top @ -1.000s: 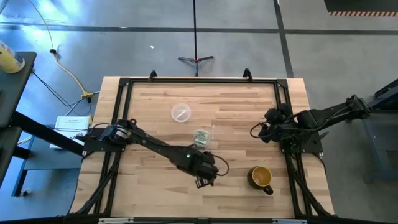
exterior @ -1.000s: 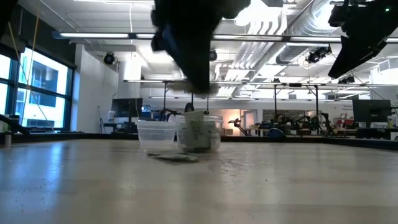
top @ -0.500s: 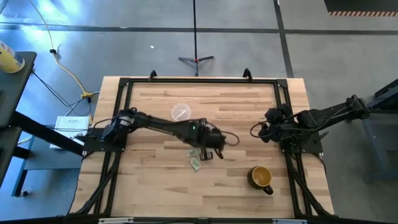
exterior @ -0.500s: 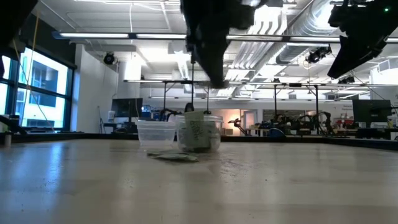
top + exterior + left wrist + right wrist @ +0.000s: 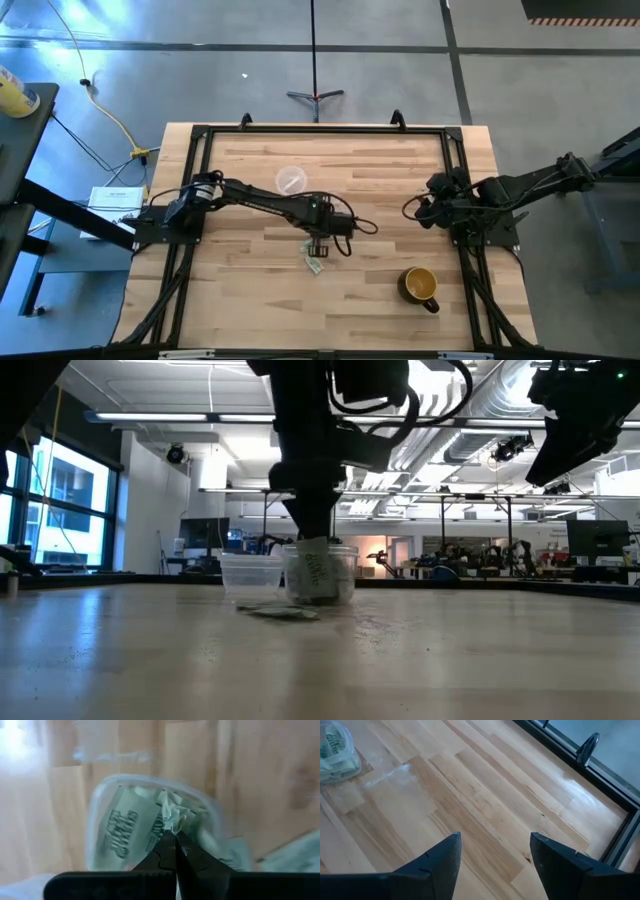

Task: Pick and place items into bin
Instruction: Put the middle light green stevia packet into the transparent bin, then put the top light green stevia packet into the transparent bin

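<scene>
nearest you, at about five o'clock on the table (image 5: pixel 250 300), sits the yellow mug (image 5: pixel 421 285). just below centre, one loose wrapper (image 5: pixel 315 265) lies flat on the wood. directly past it, your left gripper (image 5: pixel 173 836) hangs over the clear bin (image 5: pixel 100 820), fingers pinched narrow on a pale green wrapper piece (image 5: pixel 175 817) above the wrappers already inside. at three o'clock, your right gripper (image 5: pixel 492 852) waits near the table edge, fingers spread wide and holding nothing. farther, toward eleven o'clock, stands a clear round tub.
</scene>
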